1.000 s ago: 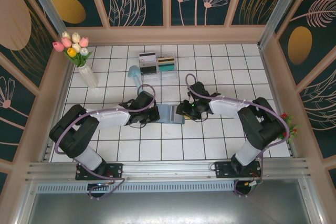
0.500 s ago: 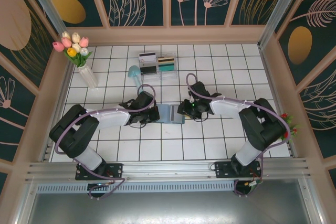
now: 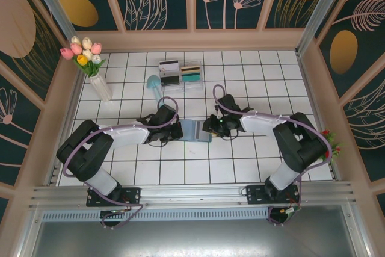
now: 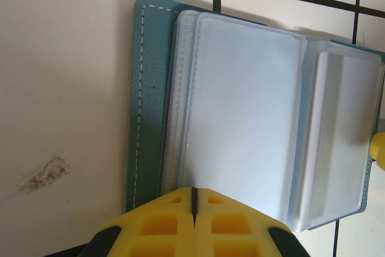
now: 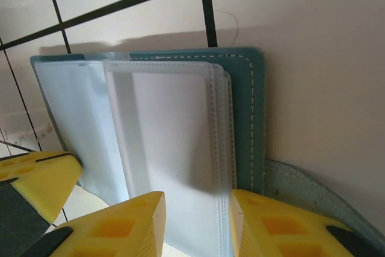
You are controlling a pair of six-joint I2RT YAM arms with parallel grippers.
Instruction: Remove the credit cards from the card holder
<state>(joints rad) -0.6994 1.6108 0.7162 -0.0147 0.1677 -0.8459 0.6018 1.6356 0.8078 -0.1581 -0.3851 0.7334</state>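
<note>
Open card holder (image 3: pixel 196 130) laid flat mid-table between the two grippers.

The card holder is spread open on the white tiled table (image 3: pixel 258 91), with its clear sleeves turned upward. The left gripper (image 3: pixel 178 132) is set at its left edge. Its fingers (image 4: pixel 231 212) are pressed together over the sleeves, and whether a sleeve is nipped cannot be told. The right gripper (image 3: pixel 208 129) is set at the right edge, its fingers (image 5: pixel 264 221) spread, with the sleeve edges seen between them. The credit cards (image 3: pixel 190 72) are seen in a clear box (image 3: pixel 194 85) at the far side, well apart.
</note>
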